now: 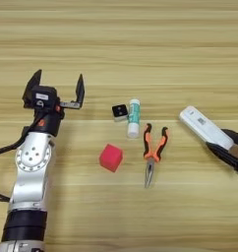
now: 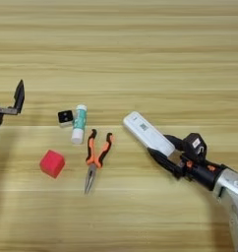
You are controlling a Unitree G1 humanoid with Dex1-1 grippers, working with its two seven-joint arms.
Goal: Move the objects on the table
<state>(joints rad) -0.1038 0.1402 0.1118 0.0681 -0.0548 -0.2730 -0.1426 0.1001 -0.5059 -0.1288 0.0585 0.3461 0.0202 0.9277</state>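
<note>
A long white flat bar [image 2: 144, 130] lies slanted at the right, and my right gripper [image 2: 159, 145] is shut on its near end, one black finger on each side. Whether the bar is lifted off the table [image 1: 140, 44] I cannot tell. My left gripper [image 1: 57, 85] stands open at the left with nothing between its fingers, well left of the other objects. In the middle are a tiny black-and-white cube [image 1: 120, 112], a white glue stick with a green label [image 1: 133, 117], orange-handled pliers [image 1: 153, 151] and a small red cube [image 1: 111, 157].
The left arm's silver forearm [image 1: 31, 167] runs from the bottom left corner up to its gripper. The right arm [image 2: 224, 184] enters from the bottom right corner. Bare wood stretches across the far half of the table.
</note>
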